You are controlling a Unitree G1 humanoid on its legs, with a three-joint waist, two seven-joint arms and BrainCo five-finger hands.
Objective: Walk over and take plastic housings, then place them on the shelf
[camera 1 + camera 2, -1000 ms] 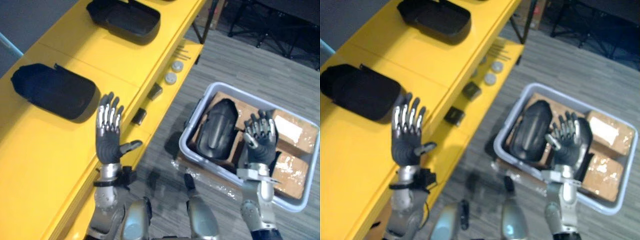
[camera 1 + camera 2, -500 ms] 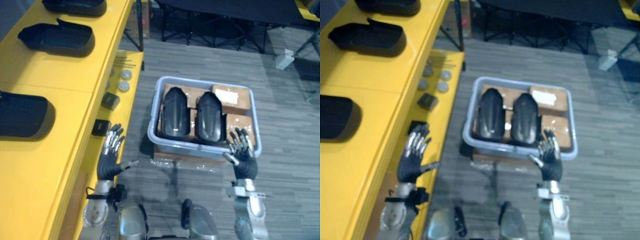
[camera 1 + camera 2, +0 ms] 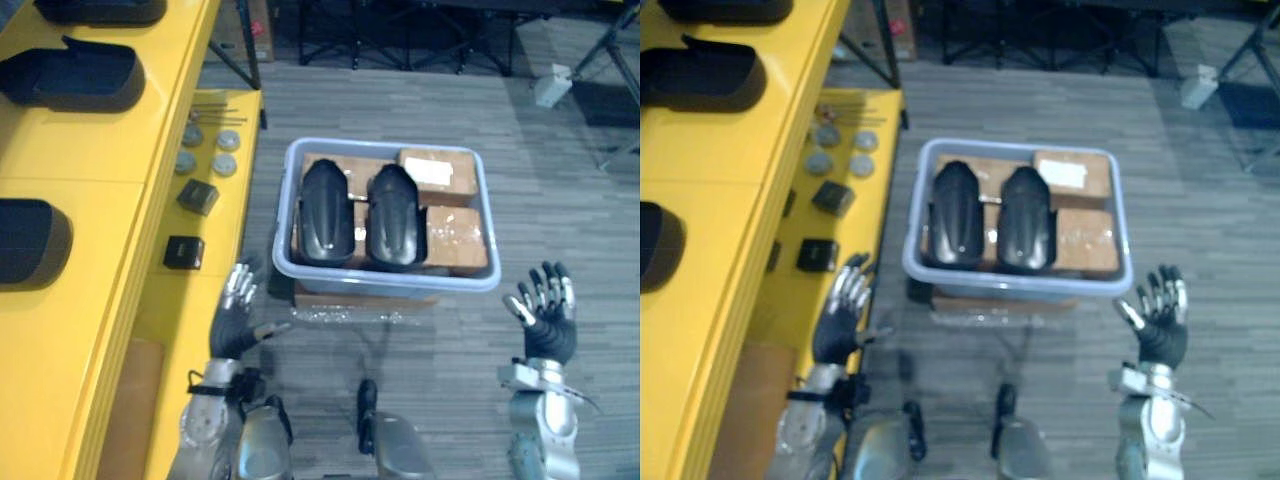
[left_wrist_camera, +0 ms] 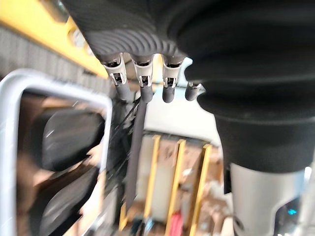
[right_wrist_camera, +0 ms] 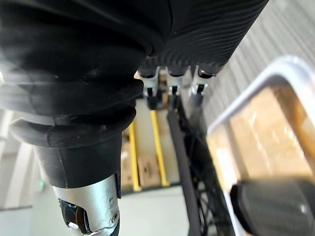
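Two black plastic housings lie side by side in a pale grey bin on the floor ahead, on top of cardboard boxes. My left hand is open, raised near the bin's front left corner, between it and the yellow shelf. My right hand is open too, palm down, off the bin's front right corner. Neither touches anything. The left wrist view shows the bin's rim and a housing past the straight fingers.
More black housings lie on the shelf at the left. Its lower ledge carries round discs and two small dark blocks. Dark chair legs stand beyond the bin, and a white object lies far right.
The whole picture has shifted: the bin now lies straight ahead and level. My right hand, earlier over the bin, now hangs off its right corner; my left hand sits lower.
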